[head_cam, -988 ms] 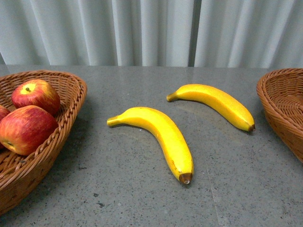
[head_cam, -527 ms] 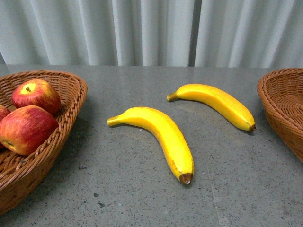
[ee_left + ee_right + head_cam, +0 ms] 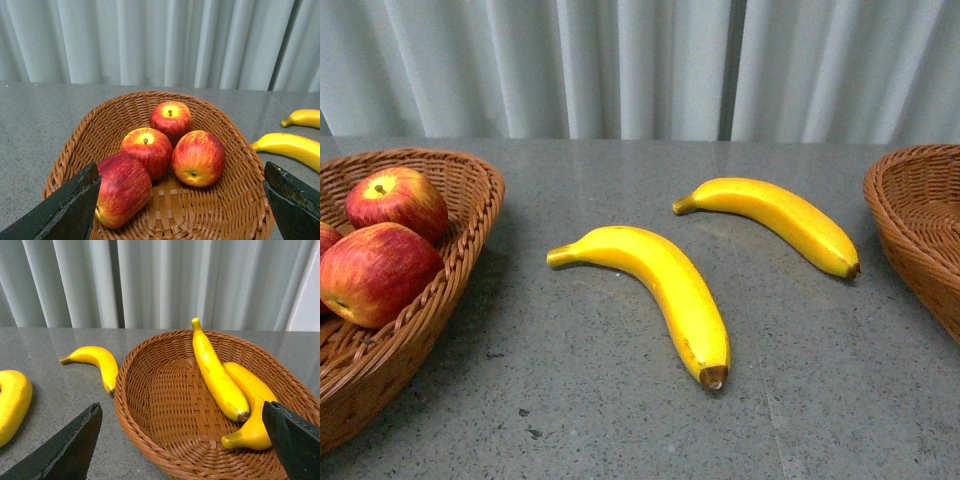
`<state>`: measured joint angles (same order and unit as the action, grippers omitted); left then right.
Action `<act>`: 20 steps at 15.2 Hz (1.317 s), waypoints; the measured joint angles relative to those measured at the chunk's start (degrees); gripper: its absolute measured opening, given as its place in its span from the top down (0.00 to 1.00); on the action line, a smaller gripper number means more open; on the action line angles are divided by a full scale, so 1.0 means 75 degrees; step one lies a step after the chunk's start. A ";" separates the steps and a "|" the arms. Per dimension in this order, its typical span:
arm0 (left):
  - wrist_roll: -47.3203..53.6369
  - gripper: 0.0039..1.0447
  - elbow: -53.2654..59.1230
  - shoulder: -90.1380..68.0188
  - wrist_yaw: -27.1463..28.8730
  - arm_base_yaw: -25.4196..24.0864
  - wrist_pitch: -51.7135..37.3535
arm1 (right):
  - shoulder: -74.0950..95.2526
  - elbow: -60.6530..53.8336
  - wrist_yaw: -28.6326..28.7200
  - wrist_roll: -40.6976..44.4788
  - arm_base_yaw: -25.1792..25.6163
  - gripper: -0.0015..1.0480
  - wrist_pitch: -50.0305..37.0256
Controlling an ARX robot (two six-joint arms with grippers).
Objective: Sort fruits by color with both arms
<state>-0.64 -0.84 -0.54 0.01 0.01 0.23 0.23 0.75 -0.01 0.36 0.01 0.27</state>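
**A:** Entry one, the largest item?
**B:** The table (image 3: 620, 430): a flat, grey, speckled top, stone-like and faintly glossy. A pale pleated curtain (image 3: 620, 60) is hung behind it.

**A:** Entry two?
**B:** Two oval baskets of brown wicker, closely woven, with braided rims. Four apples (image 3: 147, 150) are held in the left basket (image 3: 75, 140). Two stored bananas (image 3: 217, 372) are held in the right basket (image 3: 125, 390).

**A:** The tools?
**B:** The left gripper (image 3: 180, 170) is poised over the apple basket, with its black wedge-shaped fingers spread wide and nothing held. The right gripper (image 3: 181, 407) is spread and empty in the same way over the other basket. Neither arm is seen in the front view.

**A:** Loose fruit?
**B:** The near banana (image 3: 665, 285) and the far banana (image 3: 780, 218) are laid on the bare table between the baskets, apart from each other. Each is long, curved and smooth, with glossy yellow skin and a brown tip.

**A:** The smallest items?
**B:** The apples are round and waxy, red with yellow streaks, with short stems. They are packed so that they touch.

**A:** What step is in hand?
**B:** The red sorting is judged finished and the yellow sorting half done. The far banana, which lies nearer the right basket, is probably to be fetched next by the right arm. A grasp across its middle is called for, since a slick curved skin may roll or slip.
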 joint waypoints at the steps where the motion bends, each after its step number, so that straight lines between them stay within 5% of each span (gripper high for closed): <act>1: 0.0003 0.06 0.0000 0.0000 0.0000 0.0000 0.0000 | 0.0000 0.0000 0.0000 -0.0003 0.0000 0.06 0.0000; 9: 0.0003 0.06 0.0000 0.0000 0.0000 0.0000 0.0000 | 0.0006 0.0000 0.0009 -0.0082 0.0003 0.06 0.0012; 11: 0.0003 0.06 0.0000 0.0000 0.0000 0.0000 0.0000 | 0.1918 0.0335 0.0580 -0.1547 0.0370 0.06 -0.1810; 15: 0.0003 0.06 0.0000 0.0000 0.0000 0.0000 0.0000 | 0.6697 0.2873 0.1687 -0.1661 0.0396 0.06 -0.4849; 20: 0.0003 0.06 0.0000 0.0000 0.0000 0.0000 0.0000 | 1.0357 0.6645 0.2218 -0.1148 -0.0356 0.06 -0.3850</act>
<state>-0.62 -0.84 -0.54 0.01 0.01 0.23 77.91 50.59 16.62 -8.25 -2.66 -28.60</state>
